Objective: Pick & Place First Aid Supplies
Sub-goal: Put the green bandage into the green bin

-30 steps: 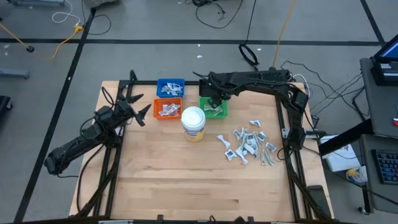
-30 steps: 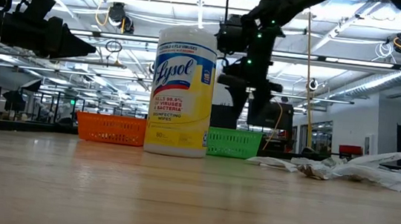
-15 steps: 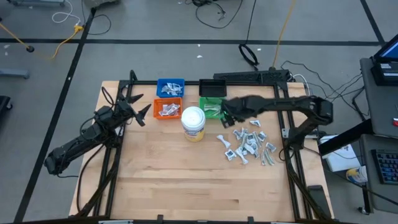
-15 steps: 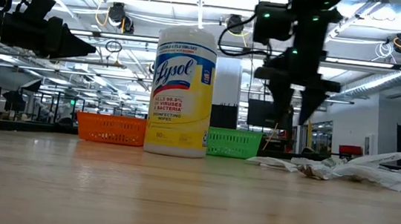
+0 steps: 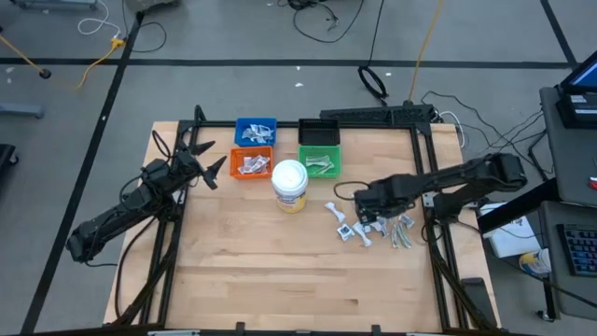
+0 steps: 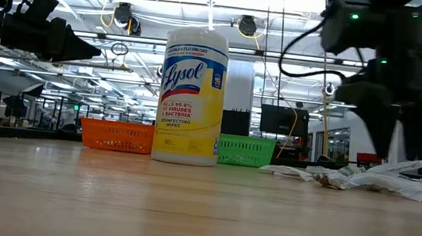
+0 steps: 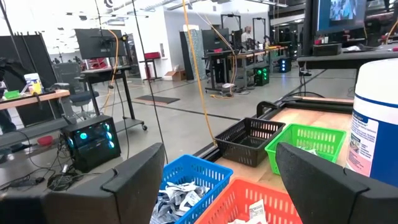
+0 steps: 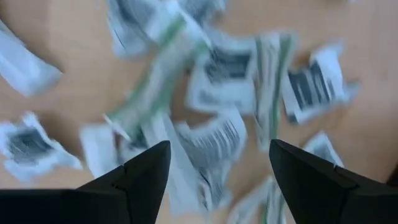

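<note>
We read this as the reach for the next pick: our right gripper (image 5: 366, 200) hangs directly over the loose heap of small flat white-and-grey first aid packets (image 5: 373, 219) on the right half of the pale wooden counter (image 5: 280, 271). Its fingers (image 8: 140, 177) stand apart with nothing between them. The wrist view looks straight down on the heap, blurred.

Our left gripper (image 5: 213, 166) waits beside the bins at the counter's left, above the surface, fingers (image 7: 134, 180) spread wide and empty.

Next move, as we judge it: settle on one packet at the heap's edge, descend, close on that one alone, then carry it to a bin. The packets overlap, so taking two at once is the risk.

Count:
- bins, four: blue (image 5: 256, 131), orange (image 5: 252, 164), green (image 5: 320, 163), black (image 5: 318, 133). The first three already hold packets.
- one white-lidded yellow wipes canister (image 5: 290, 184).
- loose packets: more than ten; overlap forbids an exact figure.
</note>
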Controlling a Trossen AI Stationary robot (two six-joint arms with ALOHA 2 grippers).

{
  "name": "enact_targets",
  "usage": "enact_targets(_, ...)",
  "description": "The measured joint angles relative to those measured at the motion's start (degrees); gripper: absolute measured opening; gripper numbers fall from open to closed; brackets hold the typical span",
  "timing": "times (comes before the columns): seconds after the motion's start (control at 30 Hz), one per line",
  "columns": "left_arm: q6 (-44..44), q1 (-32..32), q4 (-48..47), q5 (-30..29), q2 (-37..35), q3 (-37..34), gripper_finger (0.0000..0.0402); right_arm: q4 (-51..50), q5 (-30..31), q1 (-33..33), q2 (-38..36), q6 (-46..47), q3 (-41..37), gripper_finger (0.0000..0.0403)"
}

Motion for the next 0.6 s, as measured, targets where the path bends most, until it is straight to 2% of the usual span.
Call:
enact_targets(0.2, 0.0, 0.0, 0.02, 0.02, -0.01, 0.0, 0.031, -0.39, -5.14, 4.59, -2.74, 5.35, -4.26, 0.0267)
enact_targets(0.6, 0.0, 0.0, 0.0, 0.02, 0.02, 0.0, 0.031, -0.6, -9.98, 12.94, -7.59, 15.27, -9.3, 0.0267)
